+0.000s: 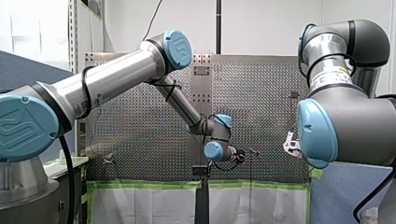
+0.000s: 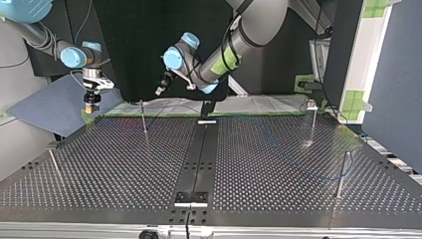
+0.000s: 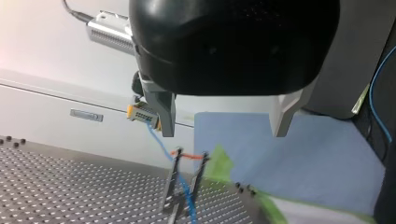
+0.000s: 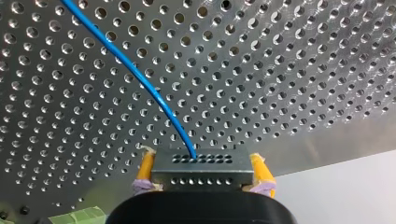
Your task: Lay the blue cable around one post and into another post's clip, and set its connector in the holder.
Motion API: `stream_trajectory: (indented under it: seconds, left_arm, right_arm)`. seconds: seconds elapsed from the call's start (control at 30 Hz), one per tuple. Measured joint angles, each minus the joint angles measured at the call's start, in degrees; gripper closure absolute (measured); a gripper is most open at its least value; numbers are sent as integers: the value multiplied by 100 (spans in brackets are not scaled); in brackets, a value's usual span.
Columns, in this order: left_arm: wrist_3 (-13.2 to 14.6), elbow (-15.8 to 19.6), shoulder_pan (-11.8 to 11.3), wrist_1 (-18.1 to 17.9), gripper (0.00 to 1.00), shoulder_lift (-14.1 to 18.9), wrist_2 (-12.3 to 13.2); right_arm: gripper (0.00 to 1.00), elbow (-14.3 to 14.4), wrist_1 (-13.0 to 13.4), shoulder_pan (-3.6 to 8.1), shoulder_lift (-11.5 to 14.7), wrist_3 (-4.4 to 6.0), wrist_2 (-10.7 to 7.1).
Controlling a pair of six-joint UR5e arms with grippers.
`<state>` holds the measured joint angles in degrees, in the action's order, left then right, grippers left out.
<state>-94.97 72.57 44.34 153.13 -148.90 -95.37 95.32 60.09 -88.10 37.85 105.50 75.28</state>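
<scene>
My right gripper [image 4: 201, 161] is shut on the dark connector [image 4: 201, 173], with a yellow pad on each side of it. The blue cable [image 4: 140, 74] leaves the connector and runs out over the perforated table [image 4: 280, 70]. In the top view my right gripper [image 2: 91, 107] hangs over the table's far left corner. My left gripper [image 3: 224, 133] is open and empty, its metal fingers [image 3: 164, 116] wide apart. Ahead of it the connector [image 3: 139, 113] shows, and the cable [image 3: 161, 144] drops from it into a forked post's clip [image 3: 182, 186]. My left gripper [image 2: 160, 91] hovers beside a thin post [image 2: 143, 117].
More posts stand at the top view's left edge [image 2: 54, 164], far right [image 2: 312, 122] and near right [image 2: 341, 174]; a faint blue cable [image 2: 323, 178] curves by that last post. A black rail [image 2: 199, 154] runs down the table's middle. Green tape [image 2: 149, 113] lines the far edge.
</scene>
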Motion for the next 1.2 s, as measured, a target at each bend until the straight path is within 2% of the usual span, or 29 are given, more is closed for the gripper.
stream_trajectory:
  seconds: [0.47,1.2]
  left_arm:
    - [-174,122,49,18,0,7,-190]
    - [-220,127,40,61,0,8,-373]
  right_arm:
    - [100,-1,-14,-2,-8,8,-7]
    - [100,-12,-18,-33,-26,8,-30]
